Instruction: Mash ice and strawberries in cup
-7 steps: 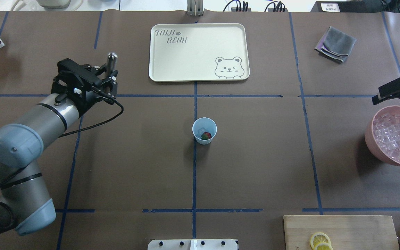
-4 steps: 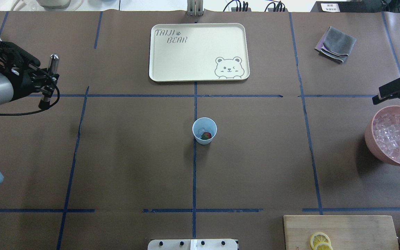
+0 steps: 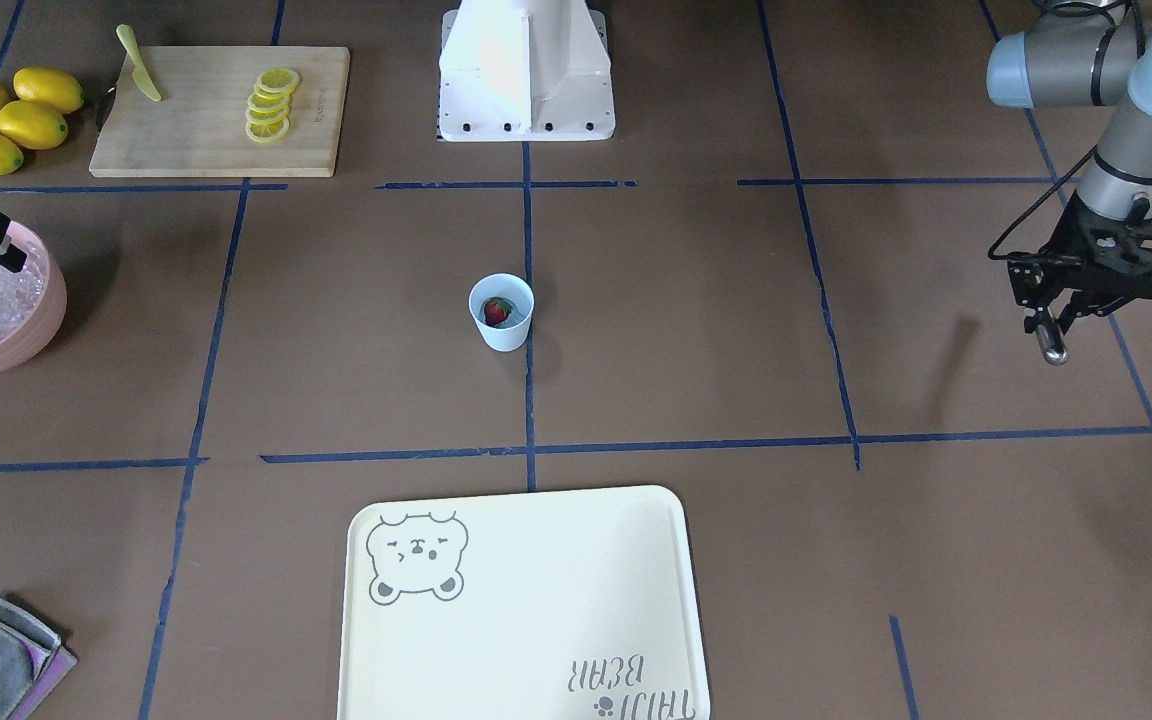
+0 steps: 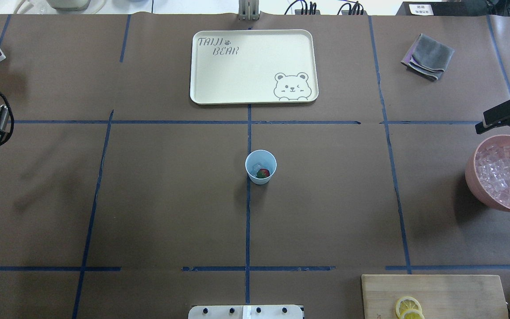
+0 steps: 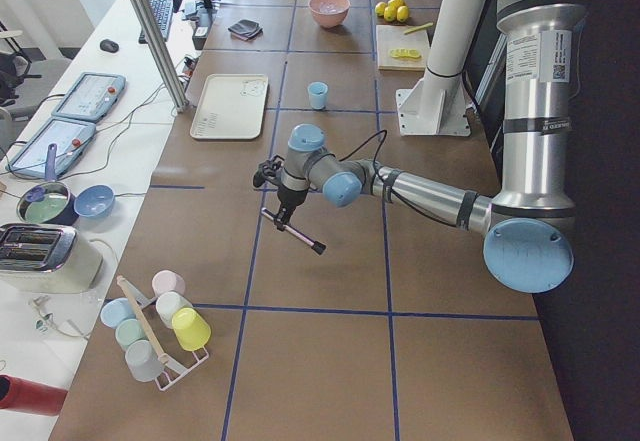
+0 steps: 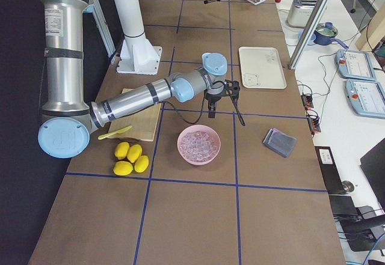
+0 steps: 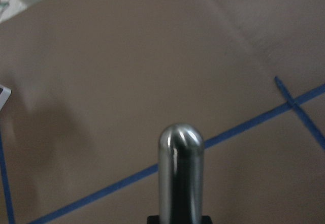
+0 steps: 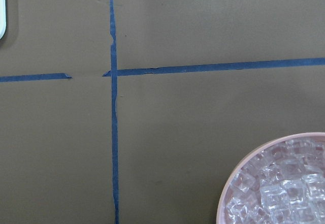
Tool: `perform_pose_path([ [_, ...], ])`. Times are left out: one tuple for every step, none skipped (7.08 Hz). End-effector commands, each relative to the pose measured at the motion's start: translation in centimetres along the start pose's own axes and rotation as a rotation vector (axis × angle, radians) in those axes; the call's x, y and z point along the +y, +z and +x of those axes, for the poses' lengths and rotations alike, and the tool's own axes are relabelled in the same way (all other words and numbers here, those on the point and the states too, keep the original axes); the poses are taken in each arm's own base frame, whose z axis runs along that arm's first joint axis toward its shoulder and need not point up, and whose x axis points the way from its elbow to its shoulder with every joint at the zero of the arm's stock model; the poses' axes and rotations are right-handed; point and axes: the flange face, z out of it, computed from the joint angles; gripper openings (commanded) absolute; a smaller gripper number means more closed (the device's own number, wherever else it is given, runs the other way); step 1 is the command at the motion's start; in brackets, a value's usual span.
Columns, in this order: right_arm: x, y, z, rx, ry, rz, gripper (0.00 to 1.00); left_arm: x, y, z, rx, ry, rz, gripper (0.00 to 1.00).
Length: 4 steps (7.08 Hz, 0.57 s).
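Brown table [image 4: 171, 199], upright cup [image 3: 502, 333], berry [image 3: 497, 311], perhaps ice [image 4: 255, 168]

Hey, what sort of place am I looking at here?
Probably a robotics lab staged as a drink-prep kitchen: a table gridded with blue tape, a robot arm, lemon slices on a cutting board, and control pendants on a side bench.
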Motion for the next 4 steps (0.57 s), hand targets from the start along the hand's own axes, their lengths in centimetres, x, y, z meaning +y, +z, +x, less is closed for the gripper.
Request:
perform_pose_path([
  [0.1, 0.0, 0.0, -0.001, 0.0, -0.001, 1.0, 1.8, 2.0, -3.6, -0.038, -0.12, -0.183, 0.0],
  [0.1, 0.0, 0.0, -0.001, 0.002, -0.001, 1.0, 2.6, 4.1, -4.6, -0.027, -0.147, -0.24, 0.0],
  [0.1, 0.0, 0.0, -0.001, 0.002, -0.001, 1.0, 3.1, 6.0, -5.4, -0.016, -0.176, -0.288, 0.0],
  [0.1, -0.1, 0.0, -0.002, 0.001, 0.0, 1.0, 4.0, 8.6, -6.9, -0.036, -0.199, -0.333, 0.0],
])
